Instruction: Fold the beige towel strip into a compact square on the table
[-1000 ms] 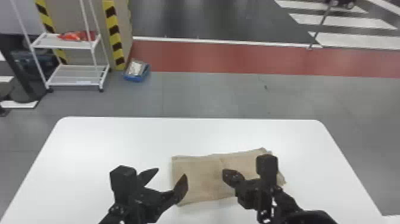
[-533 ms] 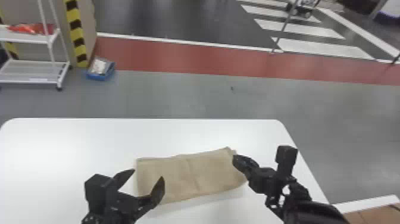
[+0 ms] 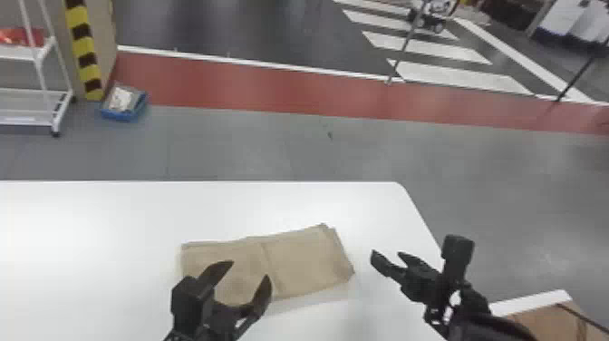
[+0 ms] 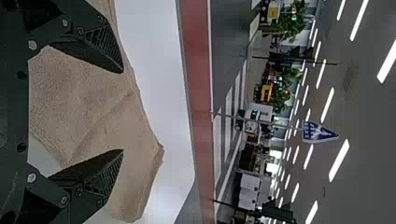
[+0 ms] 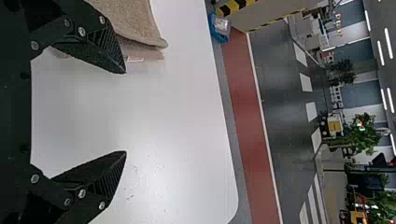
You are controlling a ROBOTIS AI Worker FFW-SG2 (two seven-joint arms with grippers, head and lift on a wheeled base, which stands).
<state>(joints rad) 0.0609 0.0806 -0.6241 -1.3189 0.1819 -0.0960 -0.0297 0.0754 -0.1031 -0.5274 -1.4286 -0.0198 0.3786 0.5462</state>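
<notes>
Beige towel strip (image 3: 308, 265): here it is, spread flat on the white counter (image 3: 90, 254), a crease running across its middle.
Left gripper (image 3: 250, 270): fingers wide open over the towel's left half, nothing gripped; hard to say from this angle whether they touch the cloth.
Right gripper (image 3: 386, 254): fingers open too, empty, out past the towel's right end.
Floor beyond: blue tray (image 3: 115, 115) sitting near the white rack (image 3: 22, 121).

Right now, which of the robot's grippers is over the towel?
The left gripper: it hangs open over the beige towel. The right gripper is open too, but off past the towel's right end.
</notes>
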